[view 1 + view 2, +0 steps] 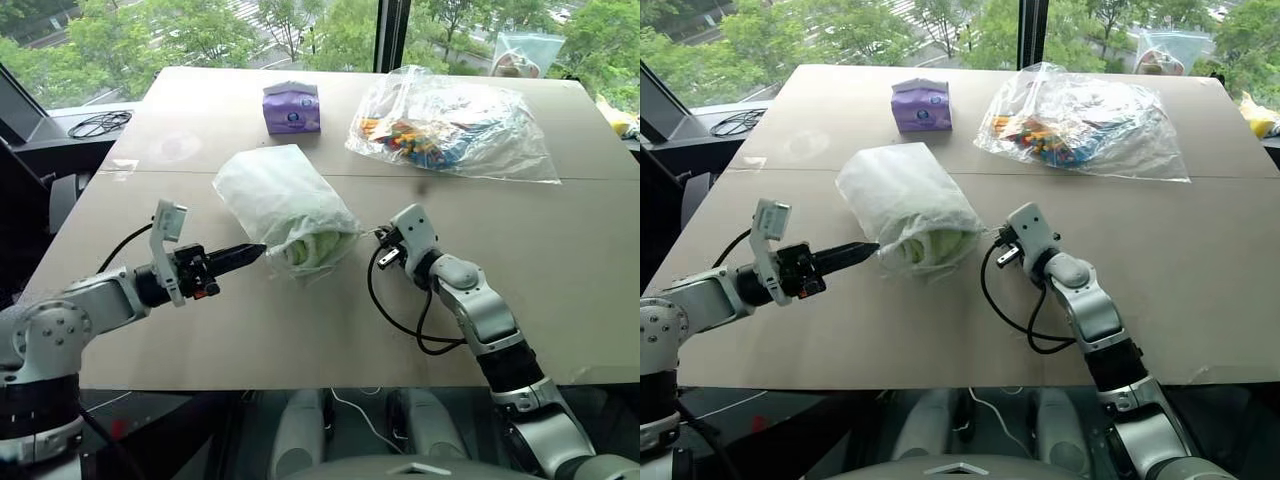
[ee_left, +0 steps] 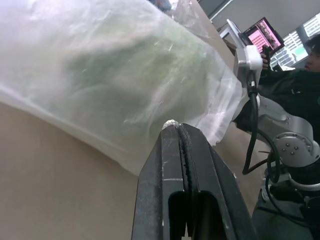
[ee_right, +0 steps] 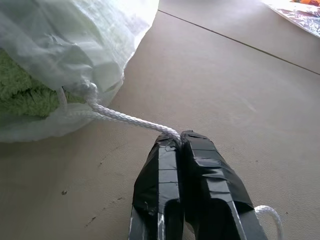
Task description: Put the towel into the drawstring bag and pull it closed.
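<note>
Right tool clenched on white cord running ahead to drawstring bag on surface, green towel inside its mouth just beyond; left tool pressed shut, tip beside bag's near edge; farther off, purple tissue pack.

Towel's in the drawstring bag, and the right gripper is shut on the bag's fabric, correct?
Not quite. The right gripper is shut on the white cord, not the fabric, as the right wrist view shows. The towel is inside the drawstring bag.
</note>
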Robot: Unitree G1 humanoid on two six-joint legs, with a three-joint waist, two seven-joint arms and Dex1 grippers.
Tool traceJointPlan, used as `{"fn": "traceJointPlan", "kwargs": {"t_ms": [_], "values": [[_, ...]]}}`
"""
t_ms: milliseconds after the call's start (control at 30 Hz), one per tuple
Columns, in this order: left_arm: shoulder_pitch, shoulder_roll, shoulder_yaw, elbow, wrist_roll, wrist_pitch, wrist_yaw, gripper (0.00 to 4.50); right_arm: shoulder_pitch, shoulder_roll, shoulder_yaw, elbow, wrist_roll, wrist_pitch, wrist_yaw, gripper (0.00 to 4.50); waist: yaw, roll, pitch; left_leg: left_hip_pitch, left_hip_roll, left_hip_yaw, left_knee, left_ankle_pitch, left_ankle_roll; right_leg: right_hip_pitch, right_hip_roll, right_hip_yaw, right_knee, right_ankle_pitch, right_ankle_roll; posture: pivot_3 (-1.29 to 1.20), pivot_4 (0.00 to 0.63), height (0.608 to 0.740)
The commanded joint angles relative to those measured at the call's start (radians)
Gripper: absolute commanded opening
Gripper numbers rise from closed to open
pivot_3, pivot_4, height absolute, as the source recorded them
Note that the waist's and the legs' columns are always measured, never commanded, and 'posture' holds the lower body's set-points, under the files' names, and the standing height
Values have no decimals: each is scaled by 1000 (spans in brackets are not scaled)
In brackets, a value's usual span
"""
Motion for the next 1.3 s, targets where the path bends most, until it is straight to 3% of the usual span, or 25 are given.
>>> {"fn": "traceJointPlan", "kwargs": {"t_ms": [33,133,167,367,533,867,1067,1233,1300], "values": [[-3,-37,71,-43,-5,-63,16,956,-12,5,-3,-33,-1,-6,10,0,0,0,0,0,0,0,0,0,0,0,0,0,0,0,0,0,150,739],[53,-28,106,-68,-34,-47,-26,2432,-15,8,-2,-31,-3,-6,11,0,-6,0,0,0,0,1,0,0,0,0,0,0,0,0,0,0,150,739],[78,-20,127,-75,-56,-34,-53,2684,-15,8,-3,-30,-3,-6,12,0,-9,0,0,0,0,1,0,0,0,0,0,0,0,0,0,0,150,739],[277,47,169,-93,-46,8,-198,2684,-9,11,-1,-31,-7,-5,14,0,-13,0,0,0,1,0,0,0,0,-1,1,0,0,0,0,0,150,739],[359,48,-35,-161,167,-108,-226,2684,-5,15,4,-32,-10,-2,17,0,-4,1,0,0,0,1,-1,0,0,-1,-2,0,-1,0,0,0,150,739],[162,-217,-263,-83,471,-378,-50,2684,0,8,5,-50,-11,13,24,0,0,3,-2,-1,0,7,-7,1,-1,-7,-11,-8,1,3,-5,0,150,739],[73,-289,-360,-14,592,-473,-40,2684,-3,9,6,-54,-12,23,20,0,1,3,-2,-1,1,8,-4,1,-1,-5,-6,-10,1,3,-4,0,150,739],[90,-317,-344,15,590,-501,-67,2684,-2,12,8,-55,-17,23,16,0,1,3,-2,0,3,8,1,1,0,-3,0,-11,2,3,-3,0,150,739],[109,-314,-342,13,585,-508,-88,1862,0,14,9,-52,-19,21,14,0,0,3,-2,0,3,7,1,1,0,-3,0,-11,2,4,-2,0,150,739]]}}
